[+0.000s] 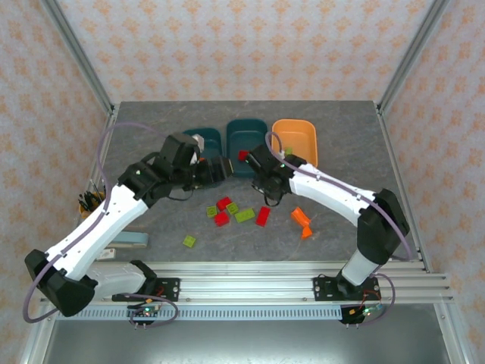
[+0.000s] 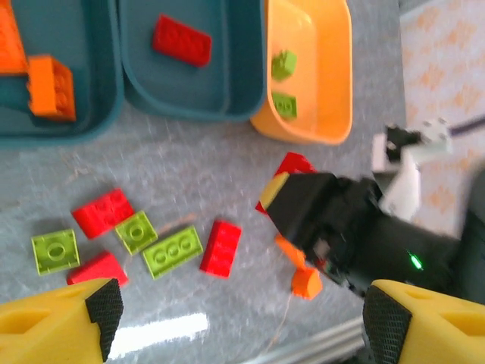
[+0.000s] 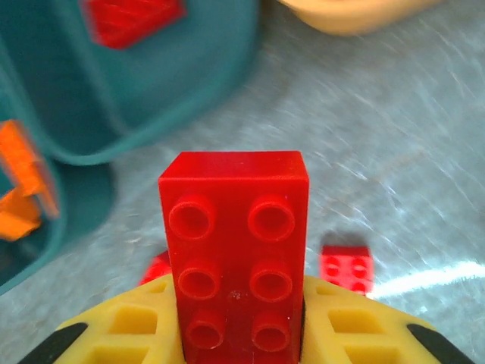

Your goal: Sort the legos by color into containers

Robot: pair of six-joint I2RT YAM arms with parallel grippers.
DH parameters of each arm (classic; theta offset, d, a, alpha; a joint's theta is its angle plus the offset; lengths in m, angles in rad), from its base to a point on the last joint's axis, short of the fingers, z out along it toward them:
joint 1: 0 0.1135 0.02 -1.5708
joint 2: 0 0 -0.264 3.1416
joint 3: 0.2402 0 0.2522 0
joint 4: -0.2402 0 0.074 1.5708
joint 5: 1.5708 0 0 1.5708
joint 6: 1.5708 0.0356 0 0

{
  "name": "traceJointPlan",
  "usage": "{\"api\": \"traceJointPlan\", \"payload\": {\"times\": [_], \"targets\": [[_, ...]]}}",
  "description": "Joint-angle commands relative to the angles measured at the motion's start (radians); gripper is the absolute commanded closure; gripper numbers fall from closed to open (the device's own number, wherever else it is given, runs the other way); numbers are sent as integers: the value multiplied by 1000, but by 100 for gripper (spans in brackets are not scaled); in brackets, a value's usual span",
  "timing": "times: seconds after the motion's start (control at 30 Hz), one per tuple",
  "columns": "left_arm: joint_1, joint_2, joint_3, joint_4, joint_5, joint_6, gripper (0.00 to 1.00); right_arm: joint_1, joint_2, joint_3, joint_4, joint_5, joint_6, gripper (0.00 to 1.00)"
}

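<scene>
Red and shiny, a six-bump lego brick sits tight between the yellow fingers of our right claw, which squeezes it by its lower end. We hold it near the front edge of the middle teal tub, where one red brick lies inside. The left teal tub has orange bricks in it, and the orange tub has two green ones. Our left claw hangs with its fingers wide apart, over a bunch of red and green bricks on the grey table. Two orange pieces lie on the table by our right arm.
</scene>
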Motion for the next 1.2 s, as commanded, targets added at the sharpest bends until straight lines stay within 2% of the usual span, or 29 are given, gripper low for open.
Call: {"api": "traceJointPlan", "payload": {"times": [0.0, 0.2, 0.37, 0.47, 0.67, 1.0, 1.1, 1.17], "targets": [[81, 51, 44, -33, 15, -10, 14, -18, 104, 152, -40, 4, -270, 67], [139, 167, 150, -37, 0, 44, 14, -79, 348, 414, -121, -197, -625, 66], [146, 208, 159, -4, 13, 44, 14, -127, 455, 517, -162, -208, -858, 68], [146, 204, 142, 0, 9, 48, 14, -142, 490, 558, -151, -218, -946, 67], [146, 187, 110, -13, 6, 59, 15, -149, 616, 707, -232, -245, -1042, 67], [145, 183, 99, -13, 15, 59, 14, -165, 744, 824, -304, -285, -1066, 64], [146, 182, 86, -7, 20, 56, 14, -166, 761, 838, -308, -286, -1071, 58], [146, 180, 77, -3, 26, 54, 15, -166, 772, 851, -309, -279, -1072, 49]]}}
